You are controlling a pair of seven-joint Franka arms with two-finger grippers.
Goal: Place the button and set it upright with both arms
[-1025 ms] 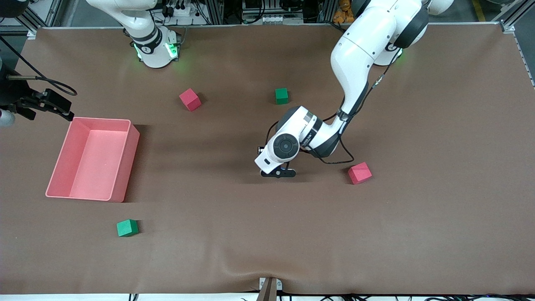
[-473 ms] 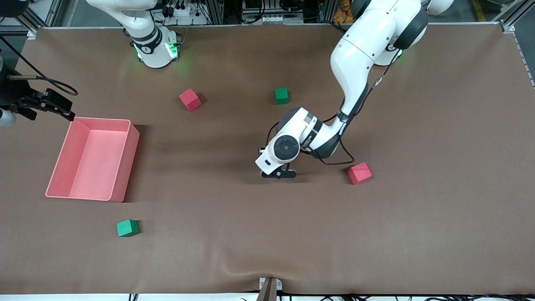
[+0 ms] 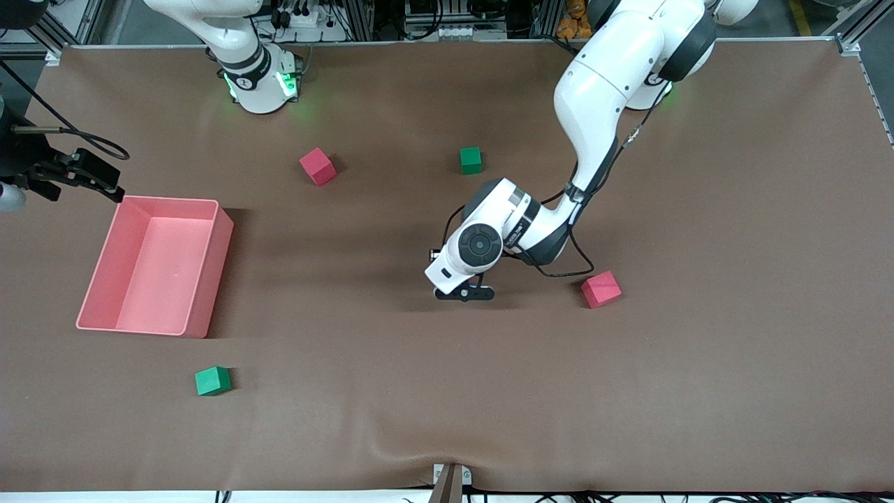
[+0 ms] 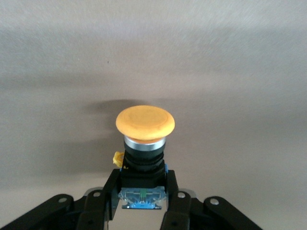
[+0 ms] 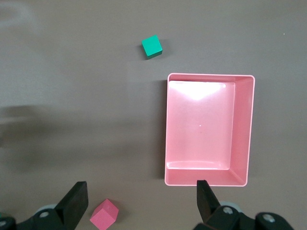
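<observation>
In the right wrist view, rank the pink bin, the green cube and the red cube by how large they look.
1. Pink bin, by far the largest.
2. Red cube.
3. Green cube, which looks noticeably smaller than the red one.

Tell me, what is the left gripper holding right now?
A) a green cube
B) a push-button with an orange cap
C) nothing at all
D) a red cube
B: the left wrist view shows the left gripper shut on the black body of the button, whose orange cap points away from the gripper.
</observation>
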